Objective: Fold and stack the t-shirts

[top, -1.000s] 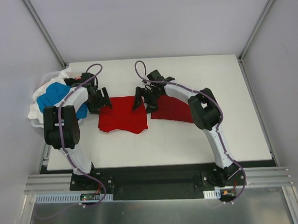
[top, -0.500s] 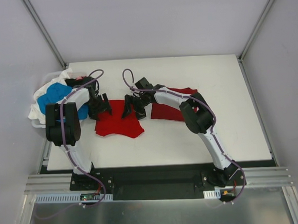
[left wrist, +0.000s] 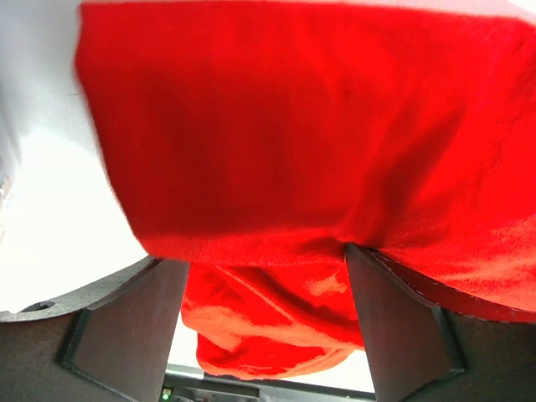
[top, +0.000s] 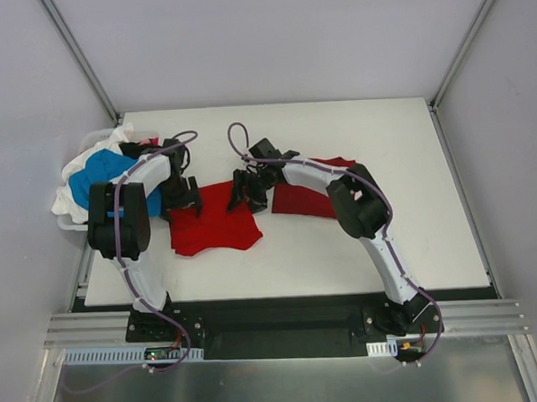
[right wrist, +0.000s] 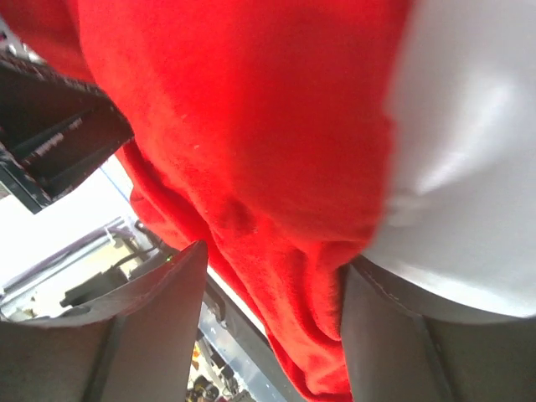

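1. red t-shirt (top: 214, 224), spread on counter (top: 343, 251), left of centre.
2. left fingers (left wrist: 126, 327) grasping its bunched edge; right fingers (right wrist: 142, 318) around cloth, grip cannot be told.
3. advised: raise both corners level, fold evenly.

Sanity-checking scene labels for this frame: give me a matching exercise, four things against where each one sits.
Things:
1. left pincer
2. right pincer
3. darker red t-shirt
4. blue t-shirt

Places:
A. in the heap at the left edge of the table
B. flat beneath the right arm
C. at the far left corner of the bright red t-shirt
D. at the far right corner of the bright red t-shirt

Pairs: 1-C, 2-D, 3-B, 4-A
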`<action>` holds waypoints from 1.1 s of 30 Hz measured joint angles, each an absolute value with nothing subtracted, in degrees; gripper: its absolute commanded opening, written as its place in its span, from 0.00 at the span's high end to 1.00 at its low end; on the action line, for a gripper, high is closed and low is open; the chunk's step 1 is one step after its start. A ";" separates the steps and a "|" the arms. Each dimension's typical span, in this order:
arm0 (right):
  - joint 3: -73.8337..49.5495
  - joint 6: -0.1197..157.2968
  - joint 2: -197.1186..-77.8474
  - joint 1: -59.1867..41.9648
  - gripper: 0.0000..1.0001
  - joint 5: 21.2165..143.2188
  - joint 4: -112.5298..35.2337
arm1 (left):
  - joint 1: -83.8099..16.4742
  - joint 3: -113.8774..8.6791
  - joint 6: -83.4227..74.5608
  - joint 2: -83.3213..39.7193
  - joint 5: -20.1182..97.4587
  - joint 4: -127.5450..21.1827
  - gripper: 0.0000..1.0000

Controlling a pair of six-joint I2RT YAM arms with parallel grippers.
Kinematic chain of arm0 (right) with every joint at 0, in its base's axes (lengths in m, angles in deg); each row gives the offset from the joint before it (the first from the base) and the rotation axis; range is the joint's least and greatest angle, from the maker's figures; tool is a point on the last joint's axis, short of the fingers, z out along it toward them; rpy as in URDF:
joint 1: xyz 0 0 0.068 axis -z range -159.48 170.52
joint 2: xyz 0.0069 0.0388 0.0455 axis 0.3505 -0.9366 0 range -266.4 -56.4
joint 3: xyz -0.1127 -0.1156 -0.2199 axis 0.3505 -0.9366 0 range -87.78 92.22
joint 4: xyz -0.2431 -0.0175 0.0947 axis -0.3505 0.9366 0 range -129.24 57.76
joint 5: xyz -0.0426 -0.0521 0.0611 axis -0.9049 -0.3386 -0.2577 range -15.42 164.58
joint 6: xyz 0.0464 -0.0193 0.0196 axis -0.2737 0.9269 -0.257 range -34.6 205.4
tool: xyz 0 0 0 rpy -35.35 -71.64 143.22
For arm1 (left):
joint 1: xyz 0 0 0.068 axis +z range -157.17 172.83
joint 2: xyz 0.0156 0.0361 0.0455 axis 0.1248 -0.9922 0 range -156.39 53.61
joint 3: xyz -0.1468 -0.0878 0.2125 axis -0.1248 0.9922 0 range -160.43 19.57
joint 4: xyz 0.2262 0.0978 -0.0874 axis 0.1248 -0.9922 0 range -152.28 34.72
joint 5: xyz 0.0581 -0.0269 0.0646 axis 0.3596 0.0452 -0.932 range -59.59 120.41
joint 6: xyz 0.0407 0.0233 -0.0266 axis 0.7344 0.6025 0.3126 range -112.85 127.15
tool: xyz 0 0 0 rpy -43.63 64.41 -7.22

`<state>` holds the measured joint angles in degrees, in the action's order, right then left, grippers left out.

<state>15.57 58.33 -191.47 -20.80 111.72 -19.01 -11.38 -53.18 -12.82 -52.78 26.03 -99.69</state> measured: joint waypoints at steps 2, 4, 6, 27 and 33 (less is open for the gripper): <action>16.38 58.90 -191.47 -20.00 0.31 110.70 -16.98 | -12.01 -53.84 -12.97 -53.72 25.96 -100.63 0.25; 18.63 59.78 -191.34 -19.38 0.31 106.78 -12.41 | -12.45 -54.95 -13.06 -54.62 25.90 -101.59 0.24; 19.53 60.91 -190.13 -19.27 0.32 100.27 -9.07 | -12.71 -56.22 -13.10 -55.54 25.85 -102.51 0.24; 13.59 70.62 -175.18 -8.89 0.99 79.05 3.59 | -14.72 -66.21 -17.52 -53.92 20.65 -106.77 0.21; 14.28 70.64 -181.35 -3.84 0.99 81.43 2.80 | -14.74 -66.82 -19.99 -41.46 19.88 -105.28 0.21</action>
